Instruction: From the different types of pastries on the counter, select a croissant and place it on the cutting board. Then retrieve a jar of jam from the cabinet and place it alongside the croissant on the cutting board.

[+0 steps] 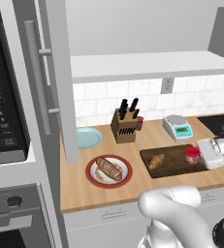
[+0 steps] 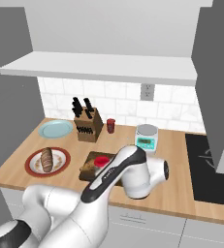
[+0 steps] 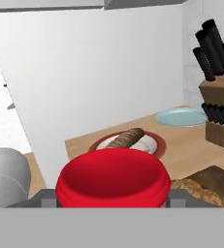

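Observation:
My gripper [image 1: 200, 154] is shut on the jar of jam [image 1: 192, 155], a squat red jar that sits low over the right end of the dark brown cutting board [image 1: 169, 167]. In the hand view the red lid [image 3: 112, 178] sits between my fingertips [image 3: 41, 198]. The golden croissant [image 1: 156, 161] lies on the board to the jar's left, apart from it, and shows at the hand view's lower right [image 3: 197, 190]. I cannot tell whether the jar touches the board. In the right base view my arm hides much of the board [image 2: 88, 161]; the jar [image 2: 102, 161] peeks out.
The scored loaf [image 1: 108, 168] lies on a red-rimmed plate [image 1: 92, 178] left of the board. Behind stand a blue plate [image 1: 89, 138], a knife block [image 1: 124, 127] and a scale [image 1: 177, 127]. The cabinet door [image 1: 60, 97] stands open at the left; a stove [image 1: 221, 123] is at the right.

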